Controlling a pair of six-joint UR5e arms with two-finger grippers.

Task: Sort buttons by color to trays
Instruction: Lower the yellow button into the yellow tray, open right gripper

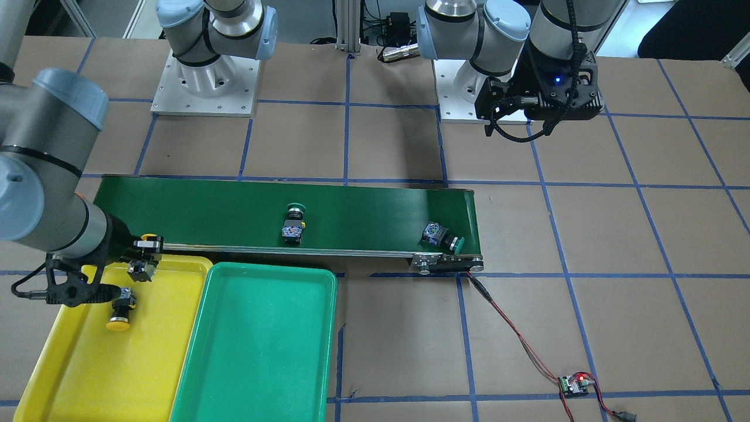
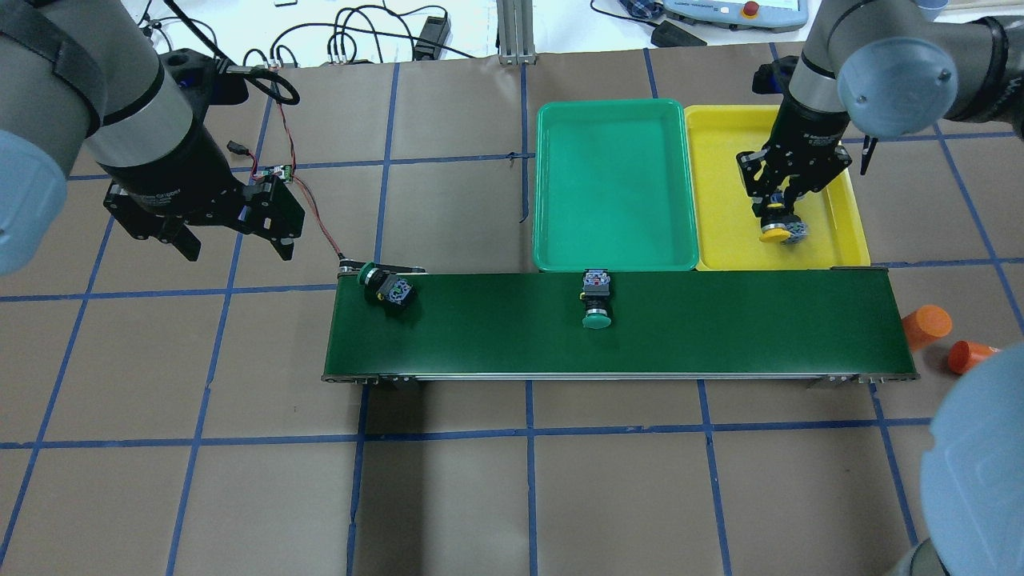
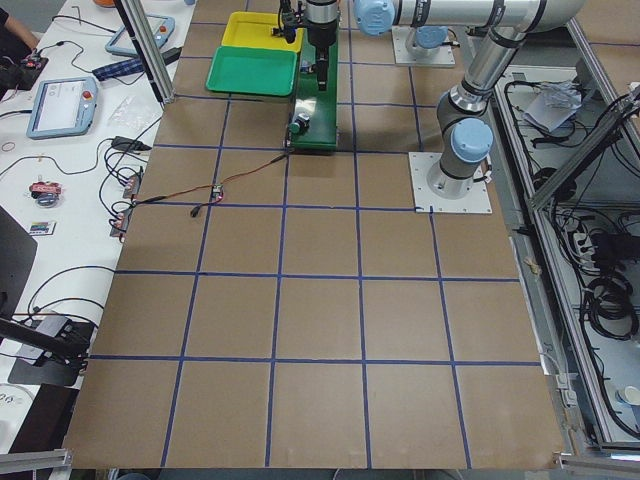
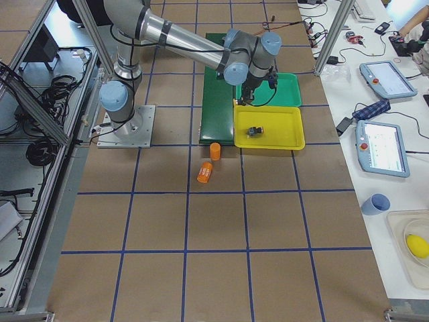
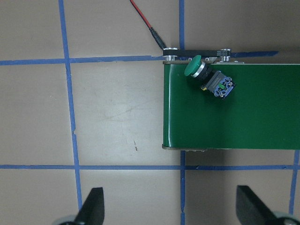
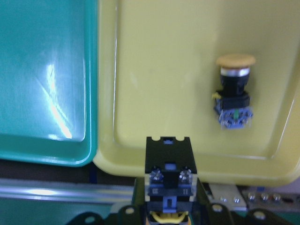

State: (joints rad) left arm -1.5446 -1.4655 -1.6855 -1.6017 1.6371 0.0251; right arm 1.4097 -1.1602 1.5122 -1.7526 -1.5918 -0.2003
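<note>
My right gripper (image 2: 778, 204) hangs over the yellow tray (image 2: 720, 200), shut on a yellow button (image 6: 168, 173) whose contact block points sideways. A second yellow button (image 6: 233, 91) lies on its side in that tray, close beside the gripper. The green tray (image 2: 612, 184) next to it holds nothing. Two green buttons lie on the conveyor belt: one (image 2: 388, 286) at its left end and one (image 2: 596, 300) near the middle. My left gripper (image 2: 232, 244) hovers open and empty above the table, just off the belt's left end.
The dark-green conveyor belt (image 2: 720, 328) runs in front of both trays. Two orange cylinders (image 2: 926, 324) (image 2: 968, 356) lie on the table off its right end. A red wire leads from the belt's left end to a small controller board (image 1: 577, 384).
</note>
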